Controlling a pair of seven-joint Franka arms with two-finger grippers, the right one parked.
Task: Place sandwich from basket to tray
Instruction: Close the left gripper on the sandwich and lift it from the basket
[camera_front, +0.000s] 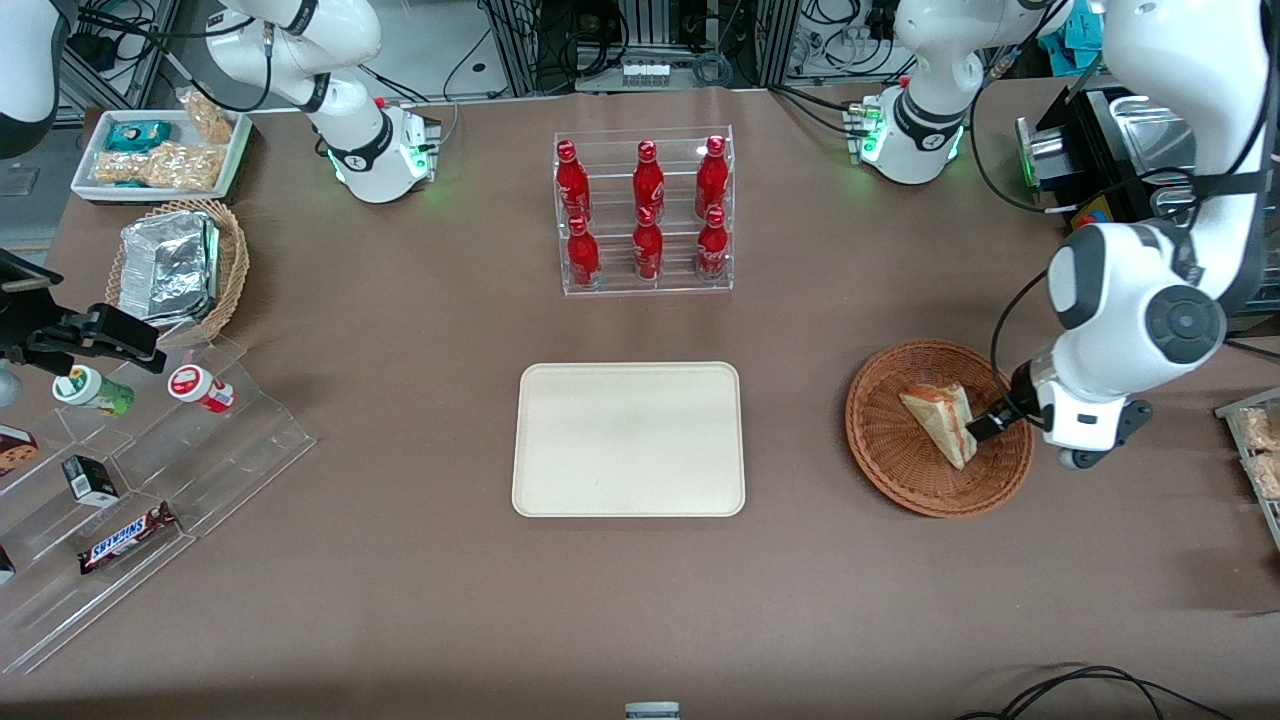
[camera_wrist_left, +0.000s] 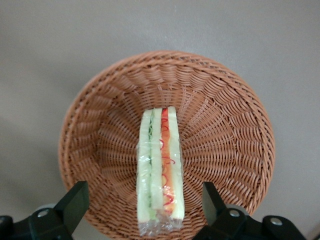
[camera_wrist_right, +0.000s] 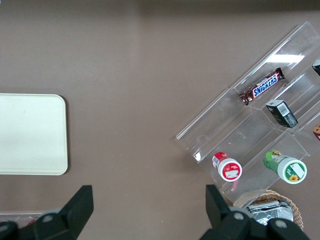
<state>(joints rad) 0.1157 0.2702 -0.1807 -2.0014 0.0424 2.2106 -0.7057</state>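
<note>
The sandwich (camera_front: 940, 420), a clear-wrapped wedge of white bread with red-orange and green filling, lies in the reddish-brown wicker basket (camera_front: 885, 450) toward the working arm's end of the table. In the left wrist view the sandwich (camera_wrist_left: 160, 170) stands on edge in the basket (camera_wrist_left: 225, 150). My left gripper (camera_front: 985, 425) hangs over the basket's rim beside the sandwich. Its fingers (camera_wrist_left: 75, 202) are open, still well above the sandwich, not touching it. The cream-beige tray (camera_front: 628, 438) lies flat at the table's middle, with nothing on it.
A clear rack of red bottles (camera_front: 645, 210) stands farther from the front camera than the tray. Toward the parked arm's end are a tan basket with foil (camera_front: 175, 265), a white snack tray (camera_front: 160, 150) and a clear stepped stand (camera_front: 150, 470) with small items.
</note>
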